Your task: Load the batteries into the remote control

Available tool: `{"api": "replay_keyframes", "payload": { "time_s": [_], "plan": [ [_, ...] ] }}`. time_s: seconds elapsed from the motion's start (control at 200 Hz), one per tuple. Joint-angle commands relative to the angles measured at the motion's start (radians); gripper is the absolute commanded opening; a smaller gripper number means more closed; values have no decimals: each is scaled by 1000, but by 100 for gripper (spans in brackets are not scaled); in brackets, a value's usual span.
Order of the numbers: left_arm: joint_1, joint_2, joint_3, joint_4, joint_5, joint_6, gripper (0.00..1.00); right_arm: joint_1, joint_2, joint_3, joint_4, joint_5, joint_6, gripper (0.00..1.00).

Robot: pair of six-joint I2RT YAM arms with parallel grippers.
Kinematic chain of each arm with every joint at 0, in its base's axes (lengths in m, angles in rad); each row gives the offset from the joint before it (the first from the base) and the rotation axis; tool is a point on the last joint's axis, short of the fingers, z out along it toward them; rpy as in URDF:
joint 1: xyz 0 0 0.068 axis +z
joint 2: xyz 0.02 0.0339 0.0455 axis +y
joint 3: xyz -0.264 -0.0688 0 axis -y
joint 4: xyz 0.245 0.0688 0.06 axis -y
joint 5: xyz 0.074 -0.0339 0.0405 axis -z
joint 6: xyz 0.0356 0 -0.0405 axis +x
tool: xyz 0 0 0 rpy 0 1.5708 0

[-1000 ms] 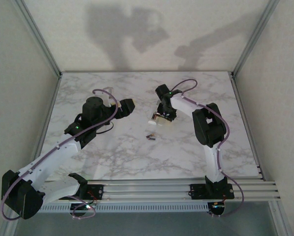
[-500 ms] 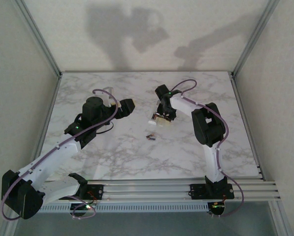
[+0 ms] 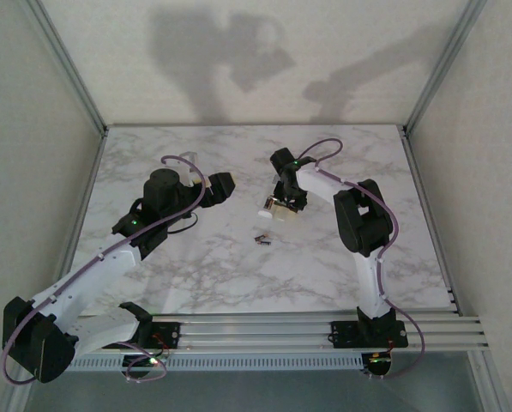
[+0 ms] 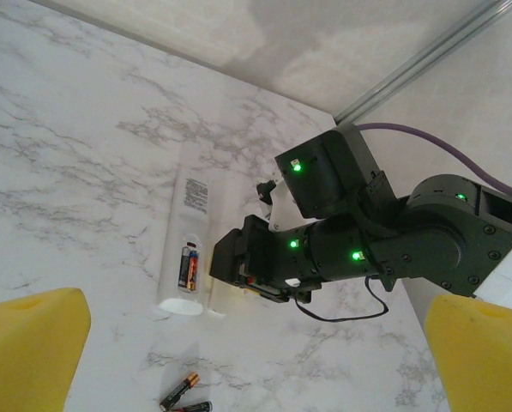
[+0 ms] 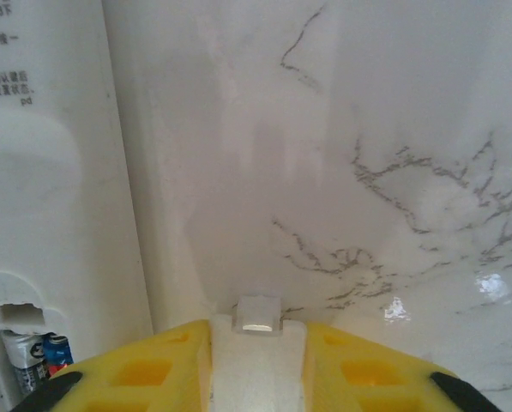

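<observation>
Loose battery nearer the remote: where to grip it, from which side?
Pinch the battery across its dark mid-body, from straight above, fingers square to its long axis. It lies flat on the table, a thin cylinder. The second cell lies close beside it, so room on that side looks tight.

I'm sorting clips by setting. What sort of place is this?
Probably a lab test booth, not a home: plain white walls, metal corner posts, and a metal rail along the table's near edge.
</observation>
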Motion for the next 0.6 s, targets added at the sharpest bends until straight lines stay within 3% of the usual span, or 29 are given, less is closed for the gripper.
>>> {"api": "replay_keyframes", "payload": {
  "time_s": [0.0, 0.365, 0.491, 0.591],
  "plan": [
    [10, -15, -12, 23, -12, 8, 100, 7, -4, 17, -43, 24, -10, 30],
    [10, -11, -9, 24, -12, 6, 100, 35, -168, 5, -46, 122, 44, 27],
    [10, -12, -9, 19, -15, 6, 100, 55, -173, 38, -43, 201, 63, 27],
    [11, -16, -6, 7, -28, 9, 100, 63, -141, 77, -41, 195, 75, 27]
  ]
}}
